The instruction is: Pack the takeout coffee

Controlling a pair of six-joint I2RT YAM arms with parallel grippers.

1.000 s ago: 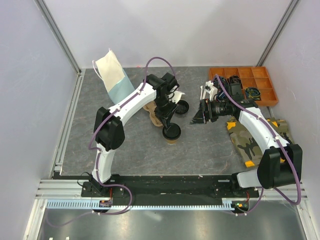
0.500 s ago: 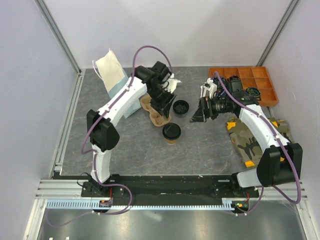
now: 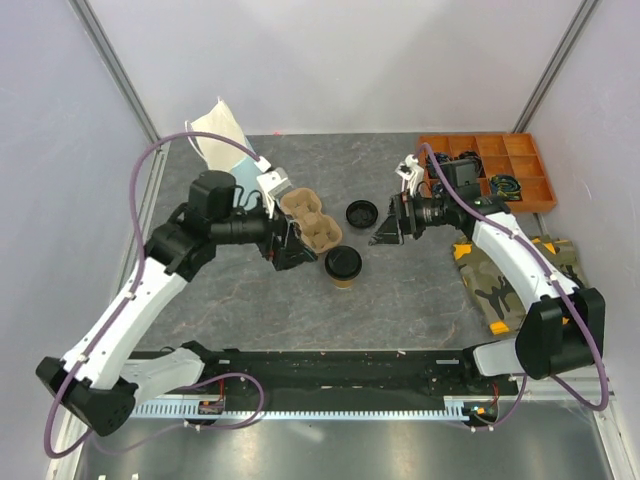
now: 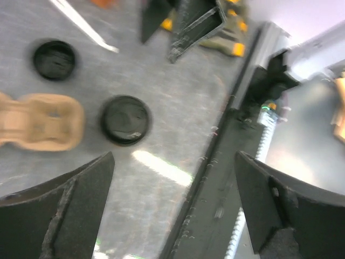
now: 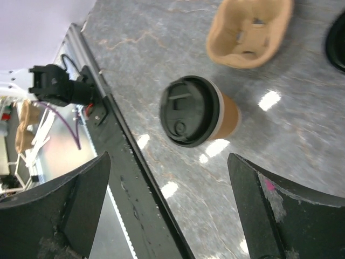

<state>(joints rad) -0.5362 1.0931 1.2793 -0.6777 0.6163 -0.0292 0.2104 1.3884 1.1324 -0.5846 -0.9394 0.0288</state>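
Observation:
The takeout coffee (image 3: 343, 265), a tan paper cup with a black lid, stands upright on the grey table in front of the pulp carrier (image 3: 310, 220). My left gripper (image 3: 290, 250) hangs open and empty just left of the cup, apart from it. The left wrist view shows the cup's lid (image 4: 125, 120) beyond the spread fingers (image 4: 59, 216). My right gripper (image 3: 383, 232) is open and empty, up and to the right of the cup. In the right wrist view the coffee (image 5: 197, 110) sits beyond the right gripper (image 5: 168, 162), not between its fingers.
A loose black lid (image 3: 362, 213) lies right of the carrier. The light-blue paper bag (image 3: 225, 150) stands at the back left. An orange parts tray (image 3: 500, 165) sits at the back right and a camouflage cloth (image 3: 505, 275) lies under the right arm.
The left gripper opened wide and rose, shifting slightly to the left. The cup stays standing on the table. The right gripper shifted slightly back.

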